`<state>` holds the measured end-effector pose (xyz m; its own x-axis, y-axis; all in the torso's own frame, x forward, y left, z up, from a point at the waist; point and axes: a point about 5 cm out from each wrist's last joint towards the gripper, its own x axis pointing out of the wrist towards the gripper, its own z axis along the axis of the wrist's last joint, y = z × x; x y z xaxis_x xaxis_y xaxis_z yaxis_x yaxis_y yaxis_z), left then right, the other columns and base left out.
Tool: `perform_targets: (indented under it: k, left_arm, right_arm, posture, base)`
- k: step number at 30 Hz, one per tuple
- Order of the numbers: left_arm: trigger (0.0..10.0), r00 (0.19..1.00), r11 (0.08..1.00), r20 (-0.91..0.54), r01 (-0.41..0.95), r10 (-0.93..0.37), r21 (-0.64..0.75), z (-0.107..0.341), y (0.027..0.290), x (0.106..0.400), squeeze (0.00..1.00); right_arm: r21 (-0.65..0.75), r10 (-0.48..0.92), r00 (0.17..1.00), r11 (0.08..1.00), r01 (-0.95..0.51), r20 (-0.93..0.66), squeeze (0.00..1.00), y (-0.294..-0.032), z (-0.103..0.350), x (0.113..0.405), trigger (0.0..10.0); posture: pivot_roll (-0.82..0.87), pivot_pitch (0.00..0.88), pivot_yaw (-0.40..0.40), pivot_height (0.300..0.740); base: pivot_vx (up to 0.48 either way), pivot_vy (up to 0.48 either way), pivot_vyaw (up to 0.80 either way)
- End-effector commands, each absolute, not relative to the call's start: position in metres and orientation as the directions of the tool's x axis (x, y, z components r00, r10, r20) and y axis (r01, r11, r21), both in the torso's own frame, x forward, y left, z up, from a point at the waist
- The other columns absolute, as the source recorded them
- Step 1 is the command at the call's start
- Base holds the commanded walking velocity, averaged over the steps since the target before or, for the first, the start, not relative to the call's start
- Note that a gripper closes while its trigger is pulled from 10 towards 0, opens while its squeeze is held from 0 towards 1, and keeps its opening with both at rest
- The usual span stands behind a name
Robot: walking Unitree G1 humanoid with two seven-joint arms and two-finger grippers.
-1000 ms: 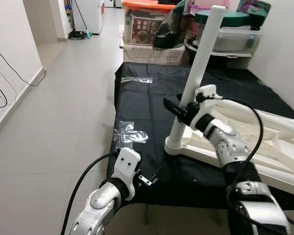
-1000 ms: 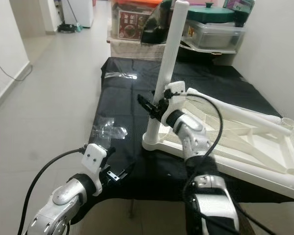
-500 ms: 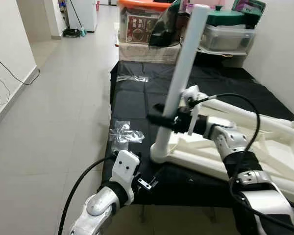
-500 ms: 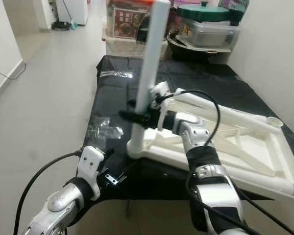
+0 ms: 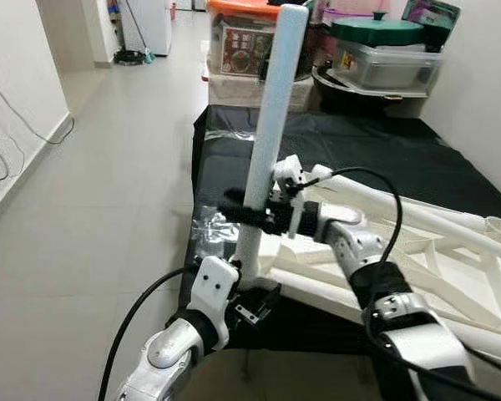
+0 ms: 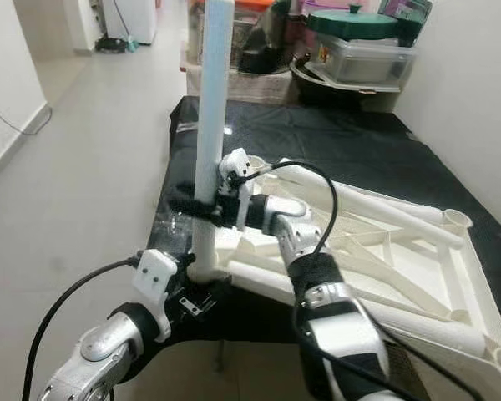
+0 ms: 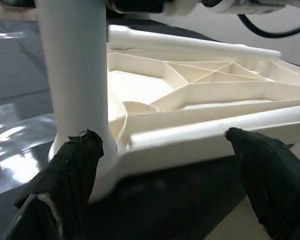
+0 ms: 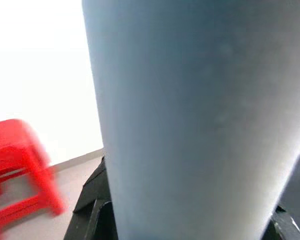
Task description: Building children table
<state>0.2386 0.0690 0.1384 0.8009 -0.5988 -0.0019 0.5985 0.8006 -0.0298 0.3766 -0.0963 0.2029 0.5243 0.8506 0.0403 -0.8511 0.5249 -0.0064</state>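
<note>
White smooth plastic leg (image 5: 270,117), round, upright in the upturned ribbed tabletop (image 5: 417,251) corner on black-covered bench (image 5: 376,142), is pinched by right tool (image 5: 244,215). Left tool (image 7: 160,165) spread at 6 o'clock.

Lower left: your left gripper (image 5: 249,311) meets the leg (image 5: 267,142) and tabletop (image 5: 401,259).
Upper right: black sheet (image 5: 376,150) open.
Top: bins (image 5: 384,58) block.
</note>
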Motion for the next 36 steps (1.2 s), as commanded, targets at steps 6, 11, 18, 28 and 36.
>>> perform_targets:
  k: [6,11,18,28,36]
  left_arm:
    - [10.0,0.799,0.799,-0.021,0.599,-0.601,-0.040,0.134,0.069,0.241,0.00]
    - [10.0,0.798,0.798,-0.021,0.602,-0.603,-0.040,0.134,0.068,0.243,0.00]
    - [10.0,0.796,0.796,-0.019,0.604,-0.605,-0.032,0.133,0.067,0.247,0.00]
    - [10.0,0.796,0.796,-0.015,0.604,-0.605,-0.024,0.133,0.066,0.249,0.00]
    - [10.0,0.794,0.794,-0.013,0.607,-0.608,-0.026,0.132,0.065,0.250,0.00]
  right_arm:
    - [0.030,0.363,0.931,0.931,-0.365,0.048,0.00,-0.140,0.193,0.386,0.0]
    - [0.080,-0.014,0.999,0.997,0.010,0.049,0.00,-0.164,0.188,0.377,0.0]
    - [0.249,-0.377,0.926,0.897,0.364,0.002,0.00,-0.158,0.179,0.357,0.0]
    - [0.237,-0.337,0.938,0.921,0.309,0.084,1.00,-0.130,0.187,0.356,10.0]
    - [0.253,-0.084,0.985,0.967,0.043,0.154,0.00,-0.147,0.190,0.363,10.0]
  posture:
    - [0.12,0.000,-0.110,0.740]
    - [0.12,0.000,-0.104,0.740]
    - [0.12,0.000,-0.104,0.740]
    - [0.12,0.000,-0.104,0.740]
    - [0.12,0.000,-0.106,0.740]
  base:
    - [0.000,0.000,0.00]
    - [0.000,0.000,0.00]
    - [0.000,0.000,0.00]
    - [0.000,0.000,0.00]
    - [0.000,0.000,0.00]
